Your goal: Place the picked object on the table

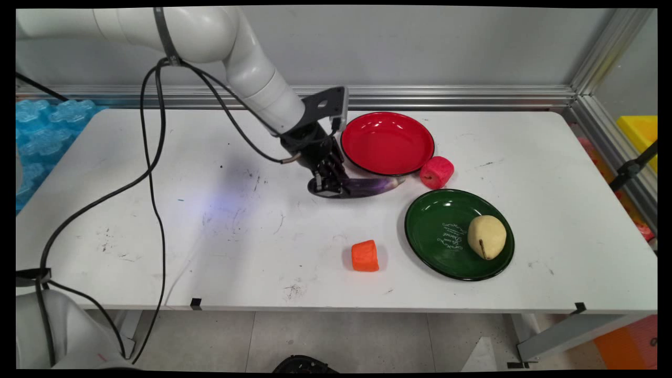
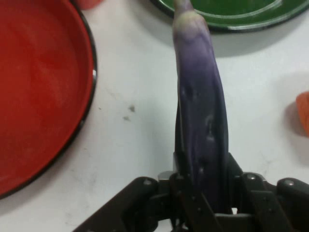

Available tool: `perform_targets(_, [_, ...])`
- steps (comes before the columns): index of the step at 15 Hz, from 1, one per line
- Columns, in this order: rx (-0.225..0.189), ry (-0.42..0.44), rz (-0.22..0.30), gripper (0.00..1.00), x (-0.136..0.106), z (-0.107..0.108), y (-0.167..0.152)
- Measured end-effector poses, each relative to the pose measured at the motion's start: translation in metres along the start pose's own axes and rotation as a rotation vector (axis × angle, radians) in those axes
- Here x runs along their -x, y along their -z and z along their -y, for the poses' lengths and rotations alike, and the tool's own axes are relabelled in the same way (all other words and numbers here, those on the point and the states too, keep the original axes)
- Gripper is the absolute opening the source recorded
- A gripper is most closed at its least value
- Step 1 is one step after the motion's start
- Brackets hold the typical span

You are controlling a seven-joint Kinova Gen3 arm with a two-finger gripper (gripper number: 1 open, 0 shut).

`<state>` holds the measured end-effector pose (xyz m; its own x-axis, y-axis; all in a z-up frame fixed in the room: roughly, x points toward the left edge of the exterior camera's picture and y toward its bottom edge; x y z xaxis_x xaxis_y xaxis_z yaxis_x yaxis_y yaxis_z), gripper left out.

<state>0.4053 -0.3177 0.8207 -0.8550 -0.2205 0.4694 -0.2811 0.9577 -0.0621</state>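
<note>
A red plate (image 1: 387,143) sat at twelve o'clock on the white table (image 1: 157,236); a green plate (image 1: 446,236) holding a pear (image 1: 486,237) lay at four

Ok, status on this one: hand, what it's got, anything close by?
Hand shut on eggplant, low at the table. Red plate close beside. Green plate past the eggplant's tip.
</note>
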Motion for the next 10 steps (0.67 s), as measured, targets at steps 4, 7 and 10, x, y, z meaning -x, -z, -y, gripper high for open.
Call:
perform_targets(4, [0.042,-0.055,0.007,0.00,0.013,0.001,-0.022])
perform_targets(7, [0.062,-0.085,0.014,0.00,0.018,0.002,-0.034])
perform_targets(10, [0.080,-0.118,0.018,0.00,0.022,0.004,-0.048])
